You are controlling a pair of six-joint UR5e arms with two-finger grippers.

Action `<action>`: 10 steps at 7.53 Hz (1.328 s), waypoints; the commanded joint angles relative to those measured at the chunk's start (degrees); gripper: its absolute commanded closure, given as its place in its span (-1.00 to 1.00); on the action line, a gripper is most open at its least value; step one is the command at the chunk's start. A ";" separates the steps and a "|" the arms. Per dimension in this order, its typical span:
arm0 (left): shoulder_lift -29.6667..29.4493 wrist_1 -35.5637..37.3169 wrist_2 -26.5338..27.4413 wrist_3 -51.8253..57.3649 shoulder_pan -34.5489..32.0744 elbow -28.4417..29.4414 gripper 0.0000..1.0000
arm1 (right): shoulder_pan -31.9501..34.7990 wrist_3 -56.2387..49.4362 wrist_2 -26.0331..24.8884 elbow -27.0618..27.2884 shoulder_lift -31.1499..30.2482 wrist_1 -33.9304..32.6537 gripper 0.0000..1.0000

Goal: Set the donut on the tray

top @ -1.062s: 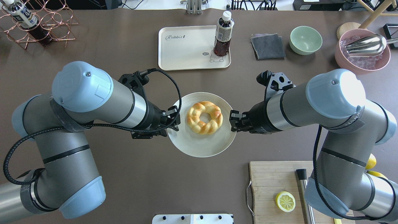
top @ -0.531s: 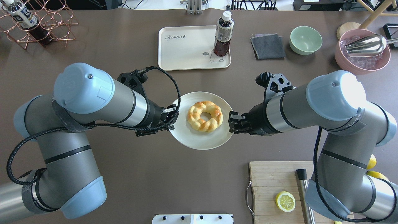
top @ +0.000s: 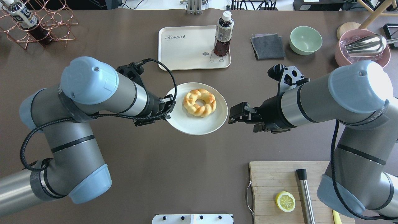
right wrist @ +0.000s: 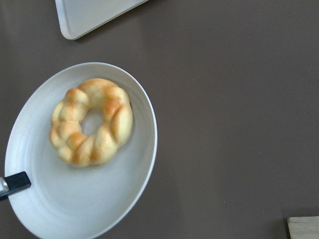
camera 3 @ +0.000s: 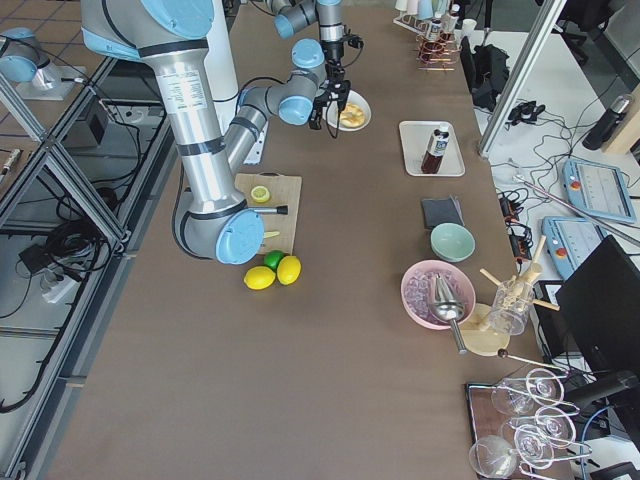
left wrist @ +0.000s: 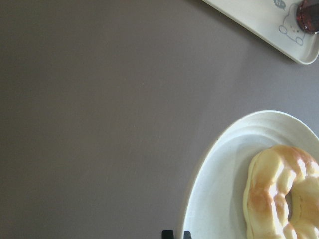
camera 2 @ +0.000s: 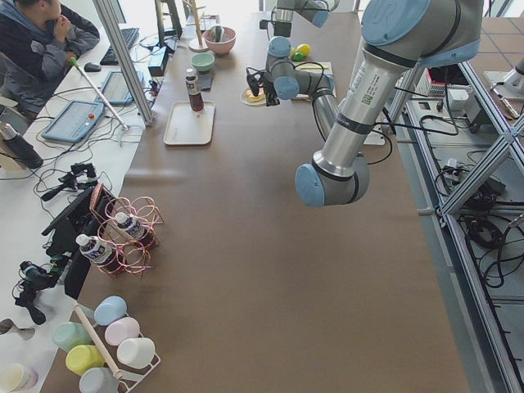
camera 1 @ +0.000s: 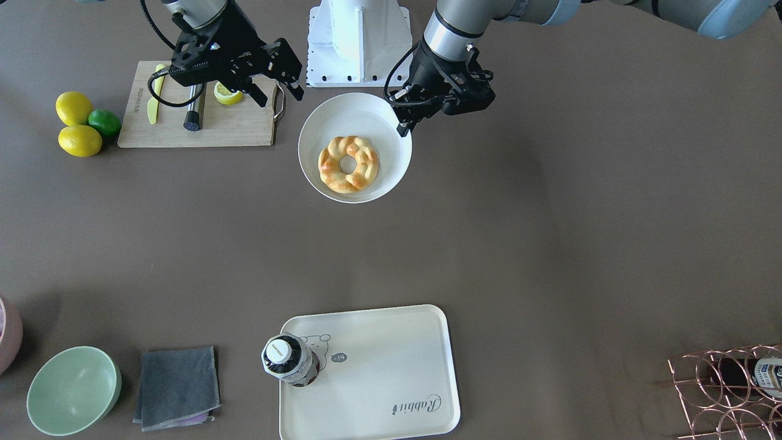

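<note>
And the left pincer (top: pixel 168 107) was clamped on the plate (top: pixel 199 126) rim, the donut (top: pixel 199 102) sitting on it just beyond its tips. The right pincer (top: pixel 232 114) gaped, jaws apart, off the plate. The donut looked light and soft (squashable!), so I'd pinch gently across the braided ring.

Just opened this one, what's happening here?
The left claw grips the plate by its rim, with the donut lying on it. The right claw hangs open beside the plate's opposite edge, not touching it. The donut is not yet on the tray, which sits beyond the plate with a bottle standing on it.
</note>
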 commanded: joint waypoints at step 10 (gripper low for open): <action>-21.16 -35.60 7.46 -9.39 -12.04 60.78 1.00 | 21.79 -28.45 15.35 -6.38 -13.82 0.17 -1.00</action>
